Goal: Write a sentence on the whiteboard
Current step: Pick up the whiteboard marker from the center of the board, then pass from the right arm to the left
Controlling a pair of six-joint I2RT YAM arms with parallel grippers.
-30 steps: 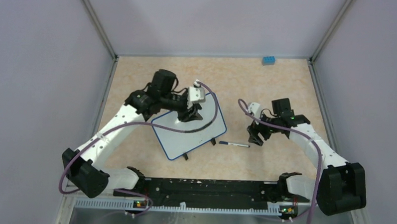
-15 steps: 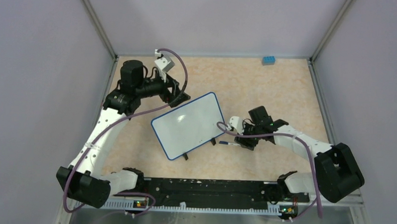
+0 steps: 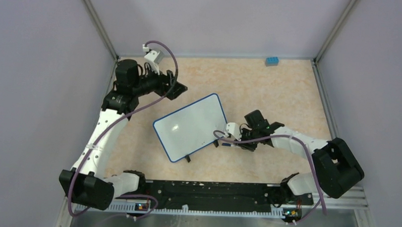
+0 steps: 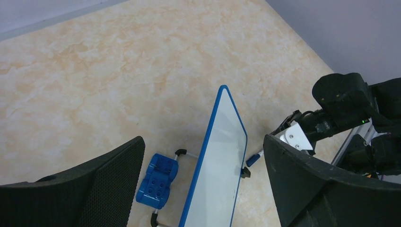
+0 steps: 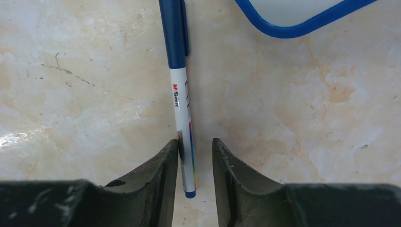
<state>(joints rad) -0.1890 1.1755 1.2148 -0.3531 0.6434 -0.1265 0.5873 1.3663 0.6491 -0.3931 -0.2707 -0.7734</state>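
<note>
The whiteboard [image 3: 191, 126] stands tilted on black clip feet at mid table, blue-rimmed. Its face is plain white; the sentence does not show on it. The left wrist view sees the whiteboard [image 4: 217, 165] edge-on. A white marker [image 5: 182, 101] with a blue cap lies flat by the board's right corner [image 5: 302, 26]. My right gripper [image 5: 195, 142] straddles the marker's tail end: the left finger touches the barrel and a gap remains on the right. In the top view the right gripper [image 3: 238, 141] covers the tail end of the marker [image 3: 227, 143]. My left gripper [image 3: 178, 88] hangs wide open and empty, back-left of the board.
A blue toy brick [image 4: 157, 179] lies behind the board, between its feet. Another blue brick [image 3: 271, 61] sits against the back wall at the right. Purple walls close in the tan table on three sides. The right arm [image 4: 340, 99] shows beyond the board.
My left arm swung back and to the left off the board and its jaws opened wide. My right gripper came down and left over the marker, and its jaws narrowed around it.
</note>
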